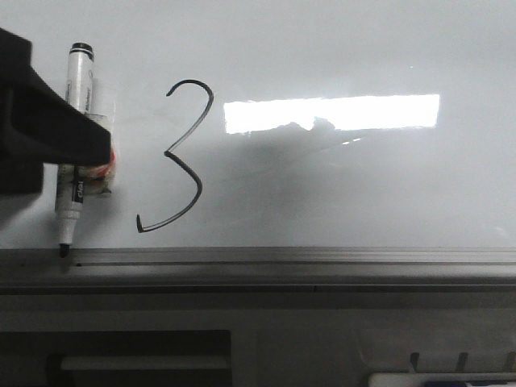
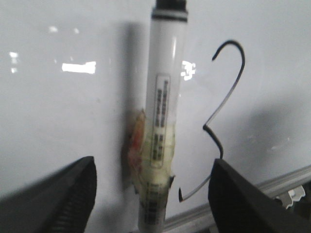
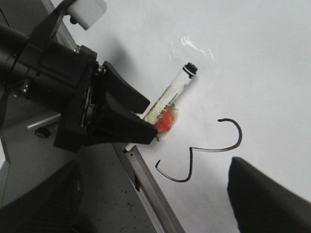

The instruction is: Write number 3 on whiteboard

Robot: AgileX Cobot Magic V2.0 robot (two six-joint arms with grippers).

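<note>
The number 3 [image 1: 199, 187] is drawn in thin black line on the whiteboard [image 1: 347, 185]; it also shows in the left wrist view [image 2: 241, 63] and the right wrist view [image 3: 214, 149]. A white marker [image 1: 78, 81] with a taped red-yellow wad round its middle stands tip down on the board's grey rail [image 1: 322, 258], left of the 3. My left gripper [image 2: 153, 194] is open, its fingers well apart on either side of the marker [image 2: 165, 87] and not touching it. My right gripper [image 3: 155, 204] is open and empty, over the rail and the 3's tail.
A dark grey ledge [image 1: 282, 314] runs below the rail. A bright light reflection [image 1: 330, 113] lies on the board right of the 3. The left arm's black body [image 3: 53, 87] fills one side of the right wrist view.
</note>
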